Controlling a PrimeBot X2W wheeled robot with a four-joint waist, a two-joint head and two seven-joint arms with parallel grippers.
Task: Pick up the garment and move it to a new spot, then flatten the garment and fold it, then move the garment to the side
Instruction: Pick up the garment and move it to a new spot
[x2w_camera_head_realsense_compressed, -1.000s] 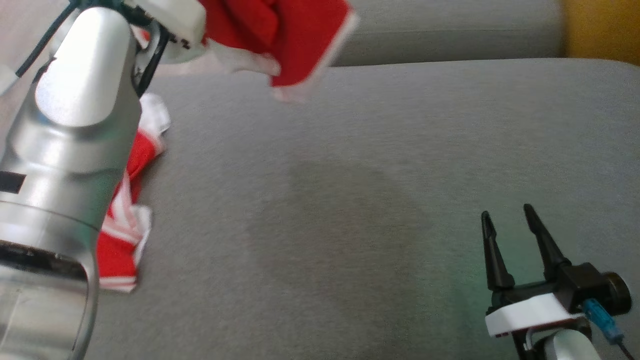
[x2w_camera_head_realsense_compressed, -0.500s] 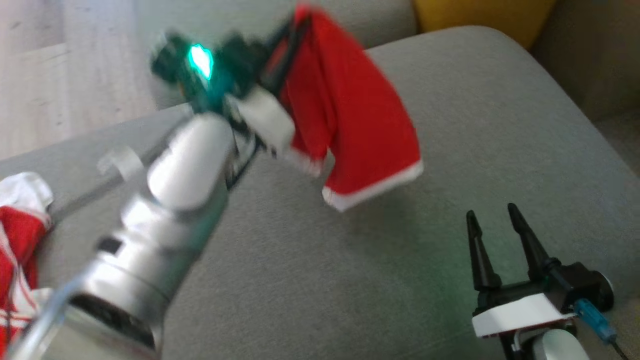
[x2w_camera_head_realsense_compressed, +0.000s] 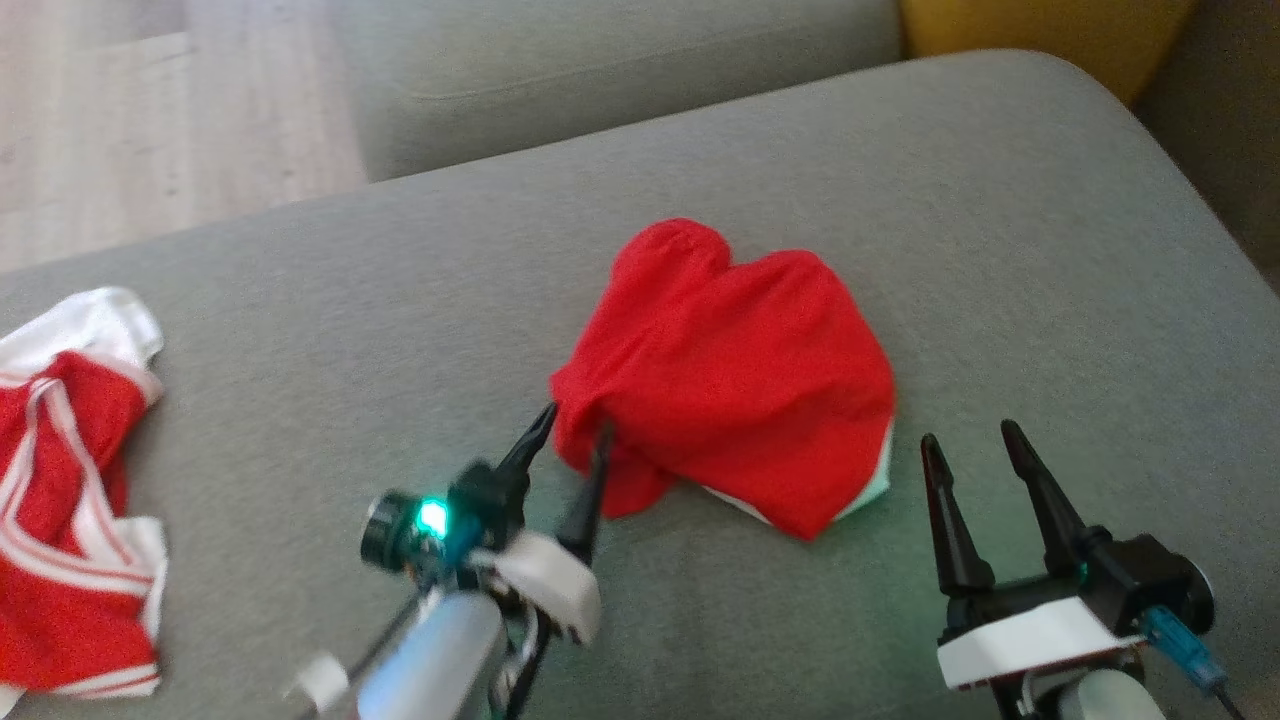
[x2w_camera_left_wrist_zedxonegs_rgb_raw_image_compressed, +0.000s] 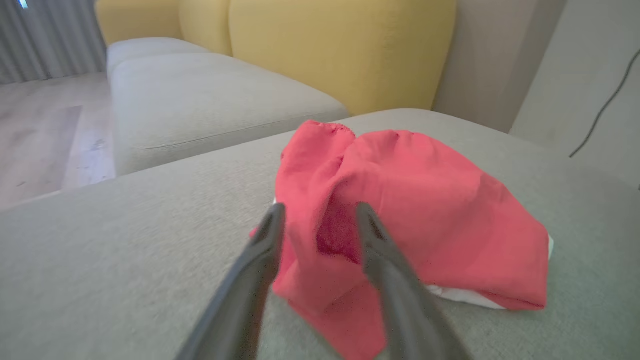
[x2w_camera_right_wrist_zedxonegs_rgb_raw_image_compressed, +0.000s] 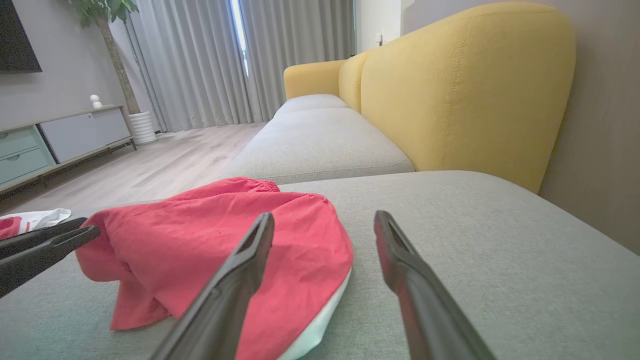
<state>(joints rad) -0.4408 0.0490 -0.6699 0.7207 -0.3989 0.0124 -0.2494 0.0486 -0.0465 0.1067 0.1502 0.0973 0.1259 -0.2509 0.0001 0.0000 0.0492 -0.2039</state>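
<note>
We see a red-and-white striped cloth (x2w_camera_head_realsense_compressed: 70, 500) crumpled at the grey sofa seat's (x2w_camera_head_realsense_compressed: 400, 300) left edge, a yellow backrest (x2w_camera_right_wrist_zedxonegs_rgb_raw_image_compressed: 465, 90) behind and curtains (x2w_camera_right_wrist_zedxonegs_rgb_raw_image_compressed: 200, 60) beyond.

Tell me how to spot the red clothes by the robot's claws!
Find the big grey sofa cushion. In its middle lies a crumpled red garment, at the tips of the left gripper. Unlike the striped red-and-white garment at the cushion's left edge, it is plain red with just a white hem.

Right tool (x2w_camera_right_wrist_zedxonegs_rgb_raw_image_compressed: 324, 216) sits low over the grey sofa cushion (x2w_camera_right_wrist_zedxonegs_rgb_raw_image_compressed: 475, 240), fingers spread wide. The red garment (x2w_camera_right_wrist_zedxonegs_rgb_raw_image_compressed: 215, 235) lies crumpled on the cushion, white hem showing. Left tool (x2w_camera_right_wrist_zedxonegs_rgb_raw_image_compressed: 86, 227) reaches in from the left, tips at the cloth's edge. Yellow backrest (x2w_camera_right_wrist_zedxonegs_rgb_raw_image_compressed: 465, 85) behind.
</note>
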